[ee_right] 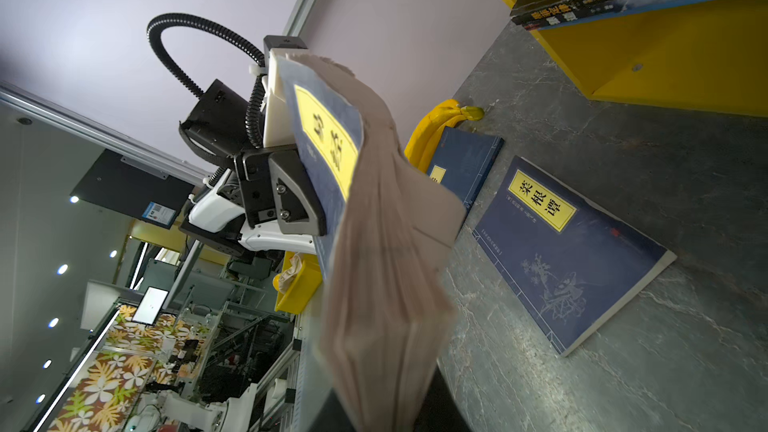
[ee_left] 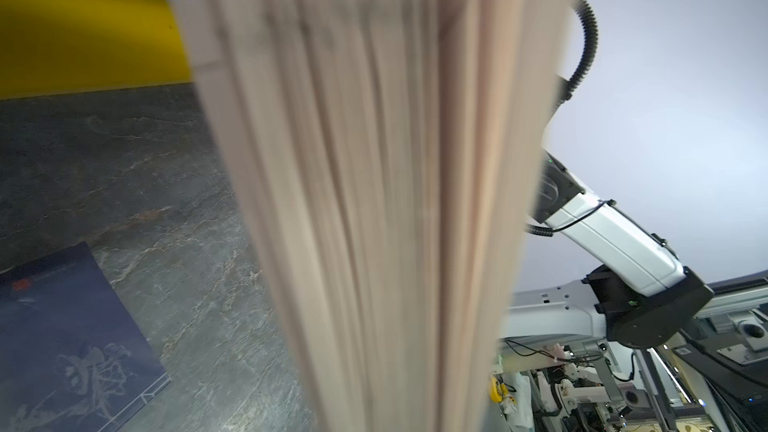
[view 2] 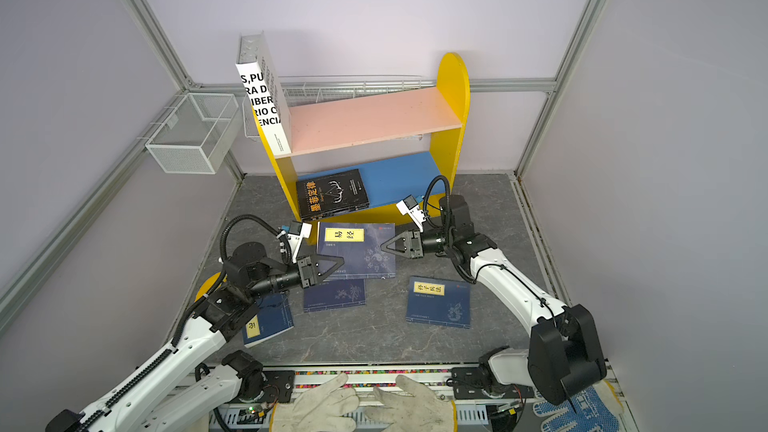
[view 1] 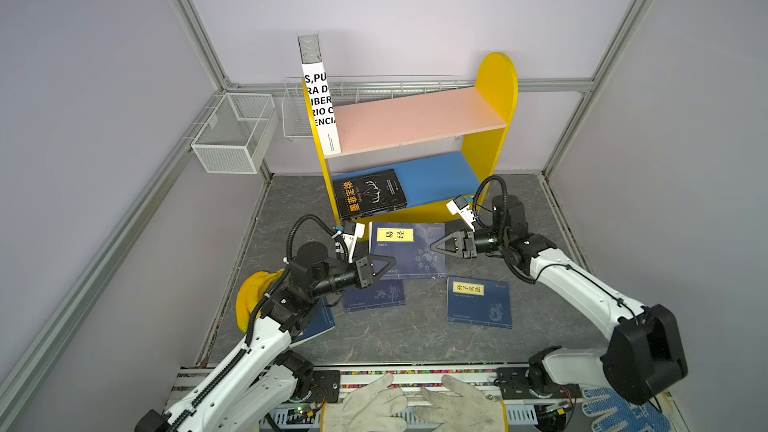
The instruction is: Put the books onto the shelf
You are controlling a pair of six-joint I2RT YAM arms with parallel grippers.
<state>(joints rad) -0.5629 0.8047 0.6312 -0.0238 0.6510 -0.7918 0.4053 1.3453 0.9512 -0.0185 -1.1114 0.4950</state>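
Note:
A navy book with a yellow label (view 1: 409,251) hangs above the table between both grippers. My left gripper (view 1: 388,263) is shut on its left edge, and my right gripper (view 1: 436,245) is opening at its right edge; in the right wrist view the page block (ee_right: 386,284) fills the jaws. Three more navy books lie flat: one (view 1: 374,295) below the held book, one (view 1: 478,303) at the right, one (view 2: 266,324) under my left arm. The shelf (view 1: 496,89) holds black books (view 1: 370,195) on its blue board and an upright white book (view 1: 318,97) on its pink board.
Two white wire baskets (view 1: 235,130) (view 1: 299,110) hang on the back left wall. A yellow banana (view 1: 253,292) lies by my left arm. Work gloves (view 1: 415,405) and a blue dotted glove (view 1: 623,413) rest on the front rail.

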